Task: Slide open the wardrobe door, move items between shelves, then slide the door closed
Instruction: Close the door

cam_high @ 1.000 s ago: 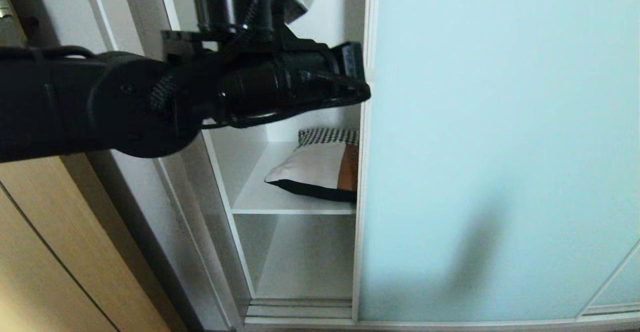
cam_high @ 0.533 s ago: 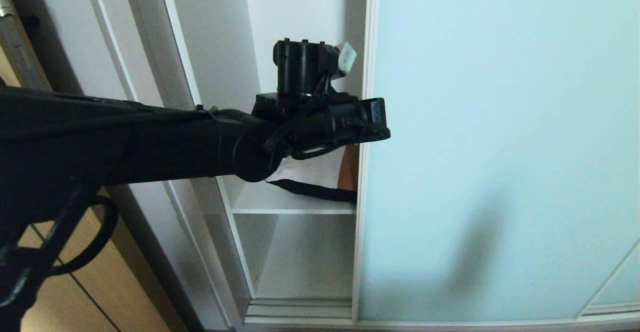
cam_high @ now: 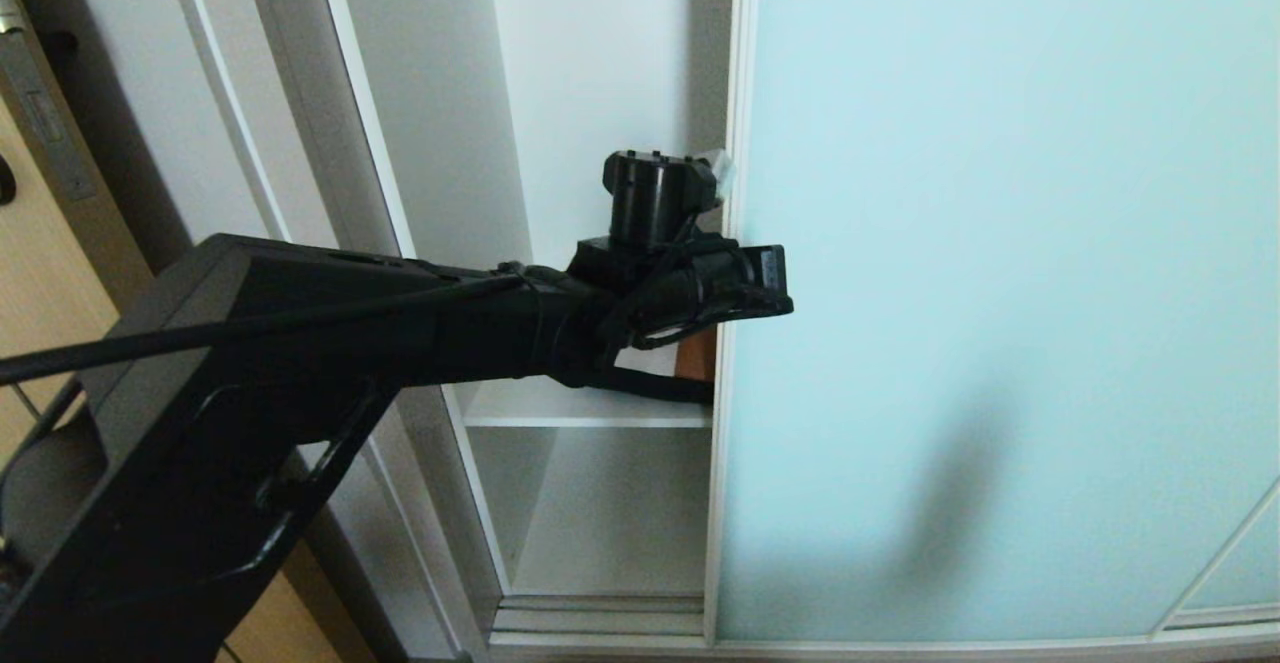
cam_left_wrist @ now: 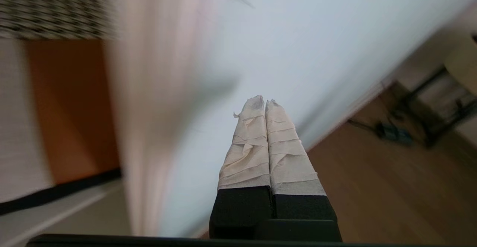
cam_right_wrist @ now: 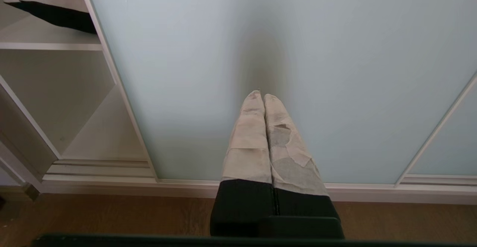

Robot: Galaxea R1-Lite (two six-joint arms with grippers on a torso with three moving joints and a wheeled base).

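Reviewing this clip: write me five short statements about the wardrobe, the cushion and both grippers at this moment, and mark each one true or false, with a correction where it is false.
1. The sliding wardrobe door is partly open, leaving a gap on its left. True.
2. The left gripper is open wide. False: its taped fingers are pressed together, holding nothing.
3. The cushion lies on a shelf inside the wardrobe. True.
4. The right gripper holds the cushion. False: it is shut and empty, low in front of the door glass.
5. The compartment below the cushion's shelf holds folded clothes. False: nothing shows in the visible part of it.
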